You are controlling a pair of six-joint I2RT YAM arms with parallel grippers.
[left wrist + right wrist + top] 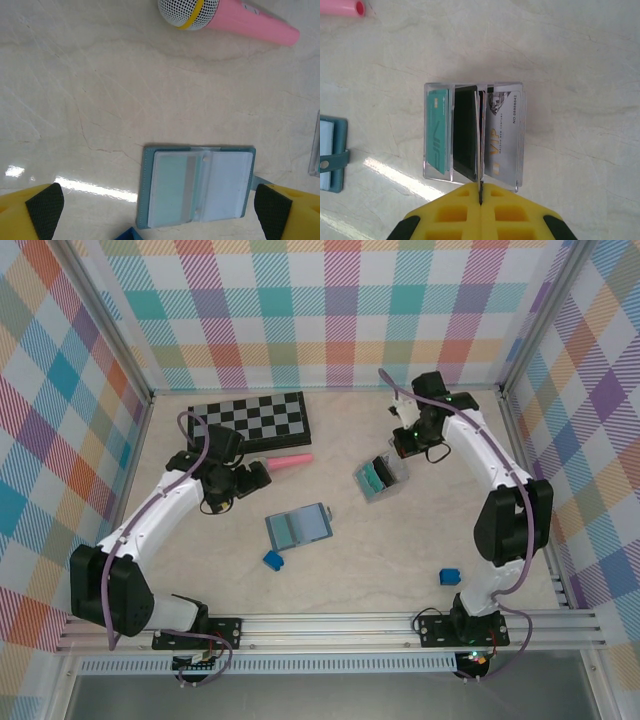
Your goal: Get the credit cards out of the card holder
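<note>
Card holder lies open, clear plastic sleeves showing.

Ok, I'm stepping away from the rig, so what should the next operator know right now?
Left gripper: open, empty, near the card holder.
Right gripper: shut at the clear box; whether it pinches a card edge is unclear.
Card holder lies open mid-table.
Done: several cards stand in the box.
Left: a teal card sits in one holder pocket; other pockets unclear.
</note>
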